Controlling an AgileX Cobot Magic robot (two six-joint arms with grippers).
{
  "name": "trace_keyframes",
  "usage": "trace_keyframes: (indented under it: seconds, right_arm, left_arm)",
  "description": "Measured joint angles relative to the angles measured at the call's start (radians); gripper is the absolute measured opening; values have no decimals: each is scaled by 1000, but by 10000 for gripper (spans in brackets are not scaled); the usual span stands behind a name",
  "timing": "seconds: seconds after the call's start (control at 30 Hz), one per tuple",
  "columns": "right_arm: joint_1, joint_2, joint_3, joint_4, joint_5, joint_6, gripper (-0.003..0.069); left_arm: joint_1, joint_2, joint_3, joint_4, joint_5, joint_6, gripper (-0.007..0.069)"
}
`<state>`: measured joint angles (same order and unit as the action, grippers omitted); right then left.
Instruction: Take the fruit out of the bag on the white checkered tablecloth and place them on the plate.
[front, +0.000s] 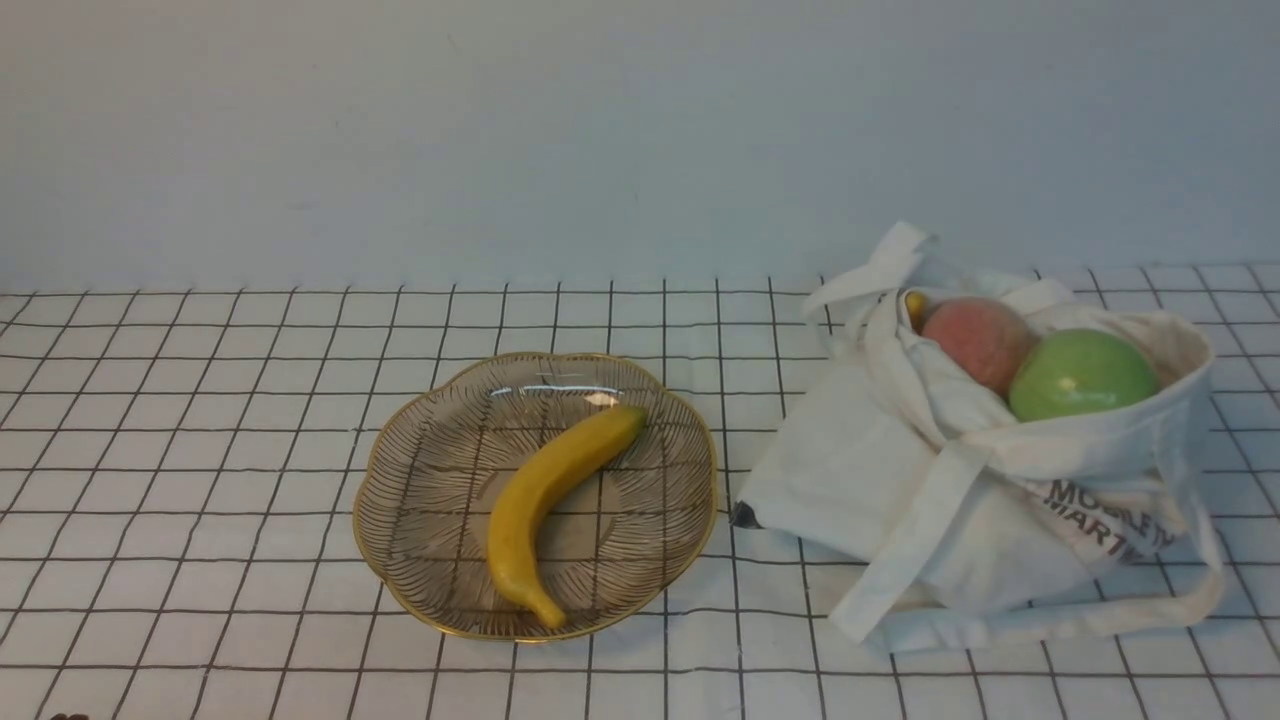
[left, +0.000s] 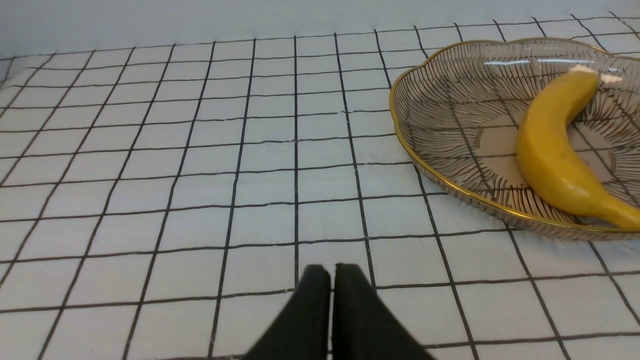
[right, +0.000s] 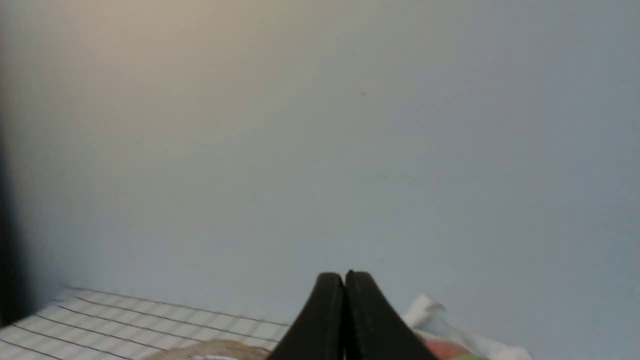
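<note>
Banana (front: 545, 505) lies alone across the plate (front: 420, 500), stem toward the near rim; the shallow dish cradles its curve, so it should not roll. Bag (front: 900, 480) slumps on the tablecloth (front: 200, 400) just right of the plate. Its mouth gapes upward, leaving peach (front: 978, 340) and apple (front: 1080, 375) exposed, touching, propped by the canvas walls. A sliver of yellow shows behind the peach; cannot tell what it is. Straps trail over the bag's front and onto the surface, a likely snag. Left gripper (left: 332, 274): jaws clenched on nothing, low over bare cloth beside the plate, parked clear. Right gripper (right: 345, 277): jaws pressed together, empty, held high facing the wall, the bag's edge in sight beyond them. Judgement: one fruit delivered; peach or apple next, and the jaws must spread first.
</note>
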<state>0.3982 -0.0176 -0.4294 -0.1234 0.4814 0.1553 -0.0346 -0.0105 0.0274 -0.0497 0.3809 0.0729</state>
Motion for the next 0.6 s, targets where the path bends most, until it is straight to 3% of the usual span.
trace_keyframes:
  seconds: [0.1, 0.33, 0.6]
  right_arm:
    - [-81, 0, 64, 0, 0, -32, -14]
    - [-368, 0, 362, 4, -43, -78, -14]
    - [-437, 2, 447, 9, -81, -82, -14]
  left_arm:
    - [0, 0, 0, 0, 0, 0, -8]
    - [0, 0, 0, 0, 0, 0, -8]
    - [0, 0, 0, 0, 0, 0, -8]
